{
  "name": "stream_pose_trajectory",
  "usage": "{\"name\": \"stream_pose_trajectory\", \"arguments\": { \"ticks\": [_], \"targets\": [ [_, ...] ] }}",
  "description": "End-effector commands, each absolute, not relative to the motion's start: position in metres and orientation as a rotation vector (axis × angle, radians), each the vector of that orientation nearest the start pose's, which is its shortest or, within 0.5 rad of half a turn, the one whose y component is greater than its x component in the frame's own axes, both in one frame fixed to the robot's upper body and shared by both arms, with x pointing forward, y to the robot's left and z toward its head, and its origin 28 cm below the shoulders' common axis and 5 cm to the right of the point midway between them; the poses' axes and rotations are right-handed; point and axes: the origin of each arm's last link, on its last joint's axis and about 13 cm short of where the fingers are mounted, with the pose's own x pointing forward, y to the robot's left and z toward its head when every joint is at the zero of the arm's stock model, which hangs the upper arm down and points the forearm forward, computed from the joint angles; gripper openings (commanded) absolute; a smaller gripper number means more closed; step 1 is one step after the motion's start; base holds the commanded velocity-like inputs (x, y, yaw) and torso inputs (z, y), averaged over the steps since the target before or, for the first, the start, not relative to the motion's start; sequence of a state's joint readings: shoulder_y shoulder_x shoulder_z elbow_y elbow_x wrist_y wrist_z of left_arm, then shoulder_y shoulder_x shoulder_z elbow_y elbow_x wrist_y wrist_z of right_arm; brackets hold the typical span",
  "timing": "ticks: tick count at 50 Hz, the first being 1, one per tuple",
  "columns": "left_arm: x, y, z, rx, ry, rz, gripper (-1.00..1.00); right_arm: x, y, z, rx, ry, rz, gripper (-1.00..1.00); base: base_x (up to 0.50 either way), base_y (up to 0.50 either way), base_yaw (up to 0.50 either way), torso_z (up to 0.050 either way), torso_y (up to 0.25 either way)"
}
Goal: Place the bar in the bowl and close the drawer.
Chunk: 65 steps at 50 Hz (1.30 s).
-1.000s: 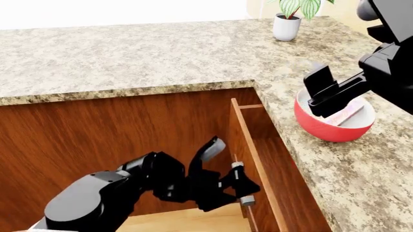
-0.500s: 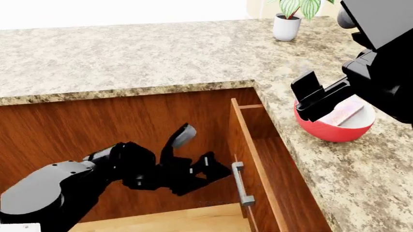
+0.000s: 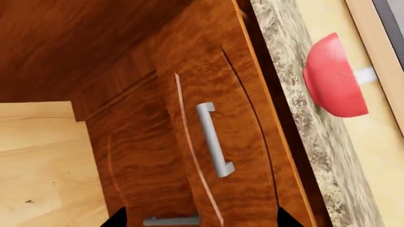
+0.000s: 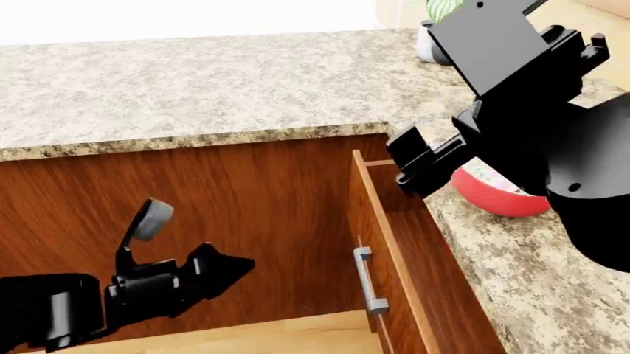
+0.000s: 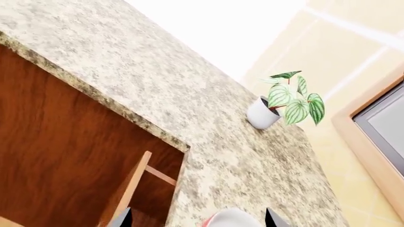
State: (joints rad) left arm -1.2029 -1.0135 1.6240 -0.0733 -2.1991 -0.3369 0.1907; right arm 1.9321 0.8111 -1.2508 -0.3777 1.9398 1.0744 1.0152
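The red bowl (image 4: 497, 199) sits on the granite counter (image 4: 246, 81), half hidden behind my right arm; the left wrist view shows the bowl's (image 3: 331, 80) red outside. A pale speckled sliver of the bar (image 4: 480, 175) shows inside the bowl. The reddish-brown drawer (image 4: 367, 214) stands pulled out under the counter's edge. My right gripper (image 4: 409, 162) hangs open and empty above the drawer's far end, left of the bowl. My left gripper (image 4: 192, 243) is open and empty, well to the left of the drawer front (image 3: 208, 94). In the right wrist view, the bowl's rim (image 5: 230, 218) shows between the fingertips.
A silver bar handle (image 4: 367, 280) sits on the pulled-out wood front, and the handle (image 3: 213, 139) shows in the left wrist view too. A second handle (image 3: 170, 220) shows lower down. A potted plant (image 5: 284, 101) stands at the counter's back. The light wood floor (image 3: 44, 156) lies below.
My left gripper has come off the silver handle and drawn back to the left. My right arm has swung up and left, away from the bowl. The drawer has not moved.
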Motion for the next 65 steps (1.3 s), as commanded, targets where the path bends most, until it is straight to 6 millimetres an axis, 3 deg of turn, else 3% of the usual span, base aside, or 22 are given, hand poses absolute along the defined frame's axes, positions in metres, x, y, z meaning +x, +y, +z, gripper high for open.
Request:
{"name": "stream_pose_trajectory", "arguments": {
  "ticks": [1, 17, 27, 37, 45, 58, 65],
  "targets": [
    [0.213, 0.326, 0.149, -0.738, 0.702, -0.556, 1.0, 0.213, -0.078, 0.34, -0.643, 0.19, 0.185, 1.0, 0.0, 0.0, 0.0, 0.0, 0.0],
    [0.192, 0.347, 0.159, -0.782, 0.588, -0.485, 1.0, 0.196, -0.022, 0.324, -0.687, 0.165, 0.171, 1.0, 0.0, 0.0, 0.0, 0.0, 0.0],
    [0.183, 0.359, 0.16, -0.726, 0.551, -0.37, 1.0, 0.204, 0.005, 0.285, -0.722, 0.242, 0.131, 1.0, 0.0, 0.0, 0.0, 0.0, 0.0],
    [0.182, 0.377, 0.138, -0.727, 0.468, -0.174, 1.0, 0.217, 0.018, 0.239, -0.753, 0.295, 0.095, 1.0, 0.0, 0.0, 0.0, 0.0, 0.0],
    [0.186, 0.379, 0.128, -0.74, 0.455, -0.15, 1.0, 0.217, 0.029, 0.215, -0.791, 0.347, 0.086, 1.0, 0.0, 0.0, 0.0, 0.0, 0.0],
    [0.185, 0.381, 0.123, -0.755, 0.453, -0.155, 1.0, 0.201, 0.05, 0.192, -0.88, 0.326, 0.104, 1.0, 0.0, 0.0, 0.0, 0.0, 0.0],
    [0.188, 0.381, 0.12, -0.771, 0.463, -0.167, 1.0, 0.202, 0.05, 0.182, -0.902, 0.307, 0.1, 1.0, 0.0, 0.0, 0.0, 0.0, 0.0]
  ]
}}
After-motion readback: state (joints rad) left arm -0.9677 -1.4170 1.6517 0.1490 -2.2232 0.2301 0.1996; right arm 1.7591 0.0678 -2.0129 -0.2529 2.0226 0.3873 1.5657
